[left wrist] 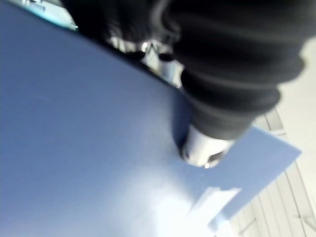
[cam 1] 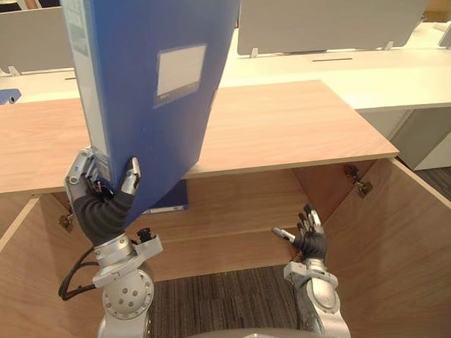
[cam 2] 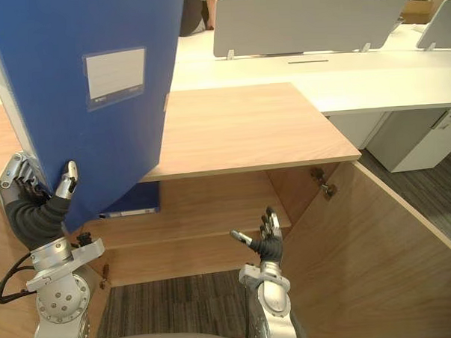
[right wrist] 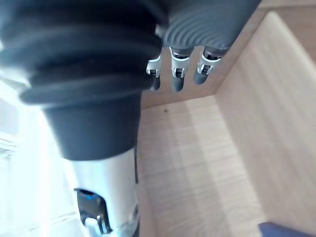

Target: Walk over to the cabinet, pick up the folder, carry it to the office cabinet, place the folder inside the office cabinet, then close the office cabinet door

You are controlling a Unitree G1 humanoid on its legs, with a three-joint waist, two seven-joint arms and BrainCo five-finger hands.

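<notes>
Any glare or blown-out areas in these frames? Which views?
Left wrist view: glare whitens the folder face around its label. Right wrist view: background beside the right hand is blown out white. Eye views: evenly lit; cabinet interior slightly shaded.

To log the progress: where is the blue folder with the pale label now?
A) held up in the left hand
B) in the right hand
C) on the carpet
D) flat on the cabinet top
A: the left hand grips the blue folder at its lower end; the right hand is open and empty.
</notes>
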